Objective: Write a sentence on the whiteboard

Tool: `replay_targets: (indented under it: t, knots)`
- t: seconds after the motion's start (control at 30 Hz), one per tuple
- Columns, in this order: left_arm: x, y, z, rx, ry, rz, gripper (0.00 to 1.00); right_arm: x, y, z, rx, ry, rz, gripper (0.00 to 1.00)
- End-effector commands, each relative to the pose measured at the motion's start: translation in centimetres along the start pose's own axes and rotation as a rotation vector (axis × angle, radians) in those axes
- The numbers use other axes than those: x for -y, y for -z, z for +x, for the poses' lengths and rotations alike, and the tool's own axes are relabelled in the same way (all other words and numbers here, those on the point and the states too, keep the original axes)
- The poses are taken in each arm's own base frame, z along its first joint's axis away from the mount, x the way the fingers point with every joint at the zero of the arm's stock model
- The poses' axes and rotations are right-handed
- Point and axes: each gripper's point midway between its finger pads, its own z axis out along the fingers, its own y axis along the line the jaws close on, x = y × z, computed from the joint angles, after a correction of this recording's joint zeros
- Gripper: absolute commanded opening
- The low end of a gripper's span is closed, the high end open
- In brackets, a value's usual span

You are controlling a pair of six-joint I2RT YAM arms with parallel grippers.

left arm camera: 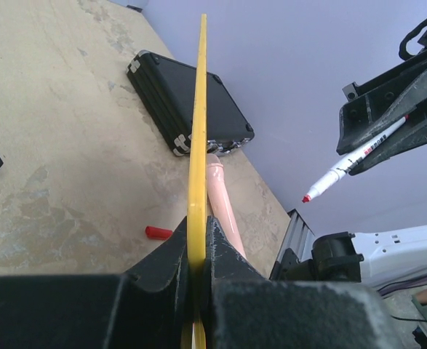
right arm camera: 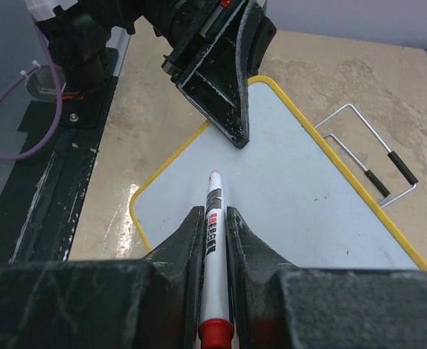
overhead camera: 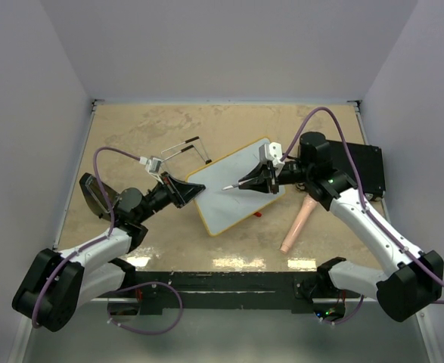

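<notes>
My left pincer [overhead camera: 184, 190] is clamped shut on the yellow rim of the whiteboard [overhead camera: 240, 208], which is held up at the centre of the top view, above the sandy surface [overhead camera: 131, 136]. My right pincer [overhead camera: 250, 184] is closed on a marker [overhead camera: 231, 187]. Its tip points at the white face but is not touching it. A red cap [overhead camera: 258, 215] lies by the board's lower edge, and a black case [overhead camera: 364, 168] sits at right.

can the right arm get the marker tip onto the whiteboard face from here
Probably yes. The marker in the right fingers points at the blank whiteboard with nothing between, and the left fingers clamp only its edge.
</notes>
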Motion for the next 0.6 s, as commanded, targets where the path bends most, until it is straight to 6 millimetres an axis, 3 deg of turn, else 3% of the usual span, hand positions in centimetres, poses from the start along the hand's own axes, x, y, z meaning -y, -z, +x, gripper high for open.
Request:
replay_targets:
  t: [0.0,0.23,0.4,0.57]
  knots:
    - [3.4,-0.7,-4.4,0.138,-0.088,0.102,0.0,-0.6,0.2,-1.1,0.038,0.057,-0.032,0.0]
    - [3.0,-0.8,-4.4,0.139,-0.049,0.089,0.0,0.4,0.0,-1.3,0.011,0.073,0.009,0.0]
    - [3.0,-0.8,-4.8,0.157,-0.045,0.077,0.0,2.3,-0.3,-3.2,-0.025,0.089,0.068,0.0]
    - [3.0,-0.8,-5.2,0.167,-0.047,0.065,0.0,2.6,-0.8,-3.6,-0.074,0.091,0.063,0.0]
